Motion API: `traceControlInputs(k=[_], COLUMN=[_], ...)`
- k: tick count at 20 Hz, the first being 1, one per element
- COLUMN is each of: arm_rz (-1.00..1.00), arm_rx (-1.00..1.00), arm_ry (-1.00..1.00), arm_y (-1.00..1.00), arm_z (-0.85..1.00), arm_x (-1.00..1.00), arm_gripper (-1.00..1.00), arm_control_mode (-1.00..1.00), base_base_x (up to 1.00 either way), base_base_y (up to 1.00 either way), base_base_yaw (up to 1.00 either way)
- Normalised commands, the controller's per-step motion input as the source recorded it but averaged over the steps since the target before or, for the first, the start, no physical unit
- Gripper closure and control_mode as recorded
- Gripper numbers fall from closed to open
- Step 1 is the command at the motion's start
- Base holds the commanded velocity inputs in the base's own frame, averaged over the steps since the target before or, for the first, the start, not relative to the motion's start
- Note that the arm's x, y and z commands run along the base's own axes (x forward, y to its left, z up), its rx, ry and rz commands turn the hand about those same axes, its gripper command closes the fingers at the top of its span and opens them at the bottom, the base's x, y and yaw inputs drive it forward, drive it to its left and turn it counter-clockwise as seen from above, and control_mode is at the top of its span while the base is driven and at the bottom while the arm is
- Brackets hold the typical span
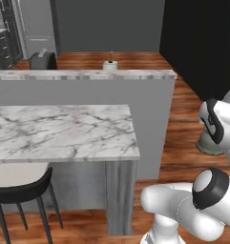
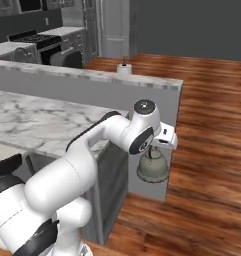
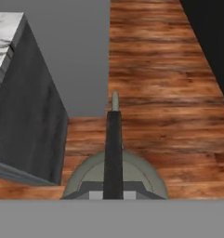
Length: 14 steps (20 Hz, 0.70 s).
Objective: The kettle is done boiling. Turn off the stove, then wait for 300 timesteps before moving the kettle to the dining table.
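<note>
The gripper (image 2: 156,148), clamped on the handle of the kettle (image 2: 153,169), hangs it over the wooden floor (image 2: 202,180) just right of the dining table's tabletop (image 2: 37,122).

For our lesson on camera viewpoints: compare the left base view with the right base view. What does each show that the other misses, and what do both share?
Left base view alone: most of a black stool under the dining table.

Right base view alone: the stove far behind, and the gripper shut on the dark handle of the kettle, which hangs above the wood floor beside the table's end.

Both: the marble table, its raised back ledge, the kettle and the white arm.
</note>
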Motion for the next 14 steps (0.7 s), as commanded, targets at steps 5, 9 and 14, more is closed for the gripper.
traceControlInputs(k=[5, 9, 14], arm_rz=[0.0, 0.0, 0.0], arm_rx=[0.0, 0.0, 0.0], arm_ry=[0.0, 0.0, 0.0], arm_y=[0.0, 0.0, 0.0], arm_z=[0.0, 0.0, 0.0], arm_x=[0.0, 0.0, 0.0], arm_gripper=[1.0, 1.0, 1.0], arm_control_mode=[1.0, 1.0, 1.0], base_base_x=[0.0, 0.0, 0.0], base_base_y=[0.71, 0.68, 0.53], base_base_yaw=[0.02, 0.02, 0.0])
